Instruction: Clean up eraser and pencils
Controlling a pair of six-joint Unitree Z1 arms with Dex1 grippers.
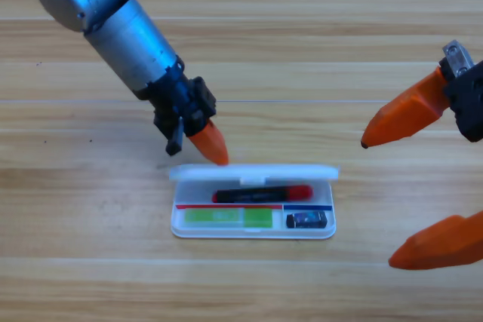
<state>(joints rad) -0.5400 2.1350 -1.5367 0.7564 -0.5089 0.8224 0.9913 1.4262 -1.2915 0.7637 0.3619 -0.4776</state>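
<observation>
The white case (pixel 253 234) lies open on the table at centre front. In its back compartment lies the black pencil (pixel 262 194) with red ends. The pale green pencil (pixel 228 218) fills the front left compartment. The small black eraser (pixel 306 220) with its blue label sits in the front right one. The lid (pixel 302 173) stands along the case's back edge. My left gripper (pixel 219 157) points down with its orange jaws together, its tip right at the lid's left part. My right gripper (pixel 378 203) waits at the right edge, wide open and holding nothing.
The grey left arm (pixel 121 20) slants in from the upper left corner. The wooden table (pixel 302 50) surrounds the case on all sides.
</observation>
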